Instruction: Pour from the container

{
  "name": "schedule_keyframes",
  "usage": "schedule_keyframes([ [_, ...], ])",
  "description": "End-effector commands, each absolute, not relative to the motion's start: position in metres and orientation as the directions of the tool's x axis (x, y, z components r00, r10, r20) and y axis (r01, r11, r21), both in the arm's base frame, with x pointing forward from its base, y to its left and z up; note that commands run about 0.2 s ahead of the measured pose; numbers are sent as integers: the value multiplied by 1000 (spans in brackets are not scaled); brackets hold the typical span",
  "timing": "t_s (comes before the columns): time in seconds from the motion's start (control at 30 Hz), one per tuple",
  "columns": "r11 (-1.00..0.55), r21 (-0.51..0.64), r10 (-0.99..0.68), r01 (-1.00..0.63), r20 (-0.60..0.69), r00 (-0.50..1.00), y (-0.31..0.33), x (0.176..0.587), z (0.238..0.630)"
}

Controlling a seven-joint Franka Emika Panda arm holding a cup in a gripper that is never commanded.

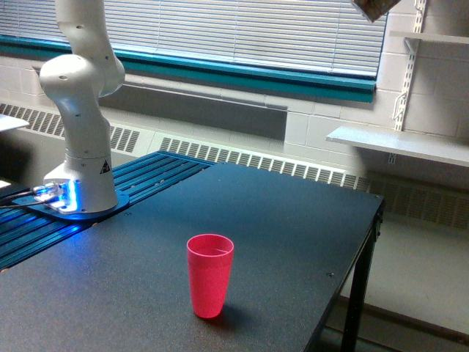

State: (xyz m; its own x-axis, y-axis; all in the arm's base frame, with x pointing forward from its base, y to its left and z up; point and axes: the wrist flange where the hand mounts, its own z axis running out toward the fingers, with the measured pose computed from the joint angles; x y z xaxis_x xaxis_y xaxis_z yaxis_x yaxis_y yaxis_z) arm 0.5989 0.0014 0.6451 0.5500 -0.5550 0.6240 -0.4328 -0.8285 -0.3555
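From my feed I have only the exterior view. The arm stands on its base at the table's far corner on the exterior view's left, its white links rising out of the top of the picture. I cannot see the gripper itself; it is outside the frame, so I cannot say whether its fingers are apart or clamped.

At the very top edge, toward the exterior view's right, a small piece of the container pokes into the picture: a clear, angled form with brown bits showing inside, tilted, high above the table. Too little of it is visible for me to tell what grips it.

On the dark tabletop I see 1 pink cup, upright, mouth up, near the front edge and well apart from the arm's base. Its inside is not clear enough for me to judge any contents.

Behind the table run a radiator grille, window blinds and white wall shelves on the exterior view's right.
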Motion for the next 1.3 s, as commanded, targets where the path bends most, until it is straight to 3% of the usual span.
schedule_keyframes([
  [0.03,-813,-347,-578,-468,589,566,0,591,653],
  [0.23,-806,-287,-584,-518,534,612,-5,585,634],
  [0.63,-788,-269,-593,-554,573,566,-38,572,615],
  [1.3,-743,-202,-618,-638,575,536,-118,525,550],
])
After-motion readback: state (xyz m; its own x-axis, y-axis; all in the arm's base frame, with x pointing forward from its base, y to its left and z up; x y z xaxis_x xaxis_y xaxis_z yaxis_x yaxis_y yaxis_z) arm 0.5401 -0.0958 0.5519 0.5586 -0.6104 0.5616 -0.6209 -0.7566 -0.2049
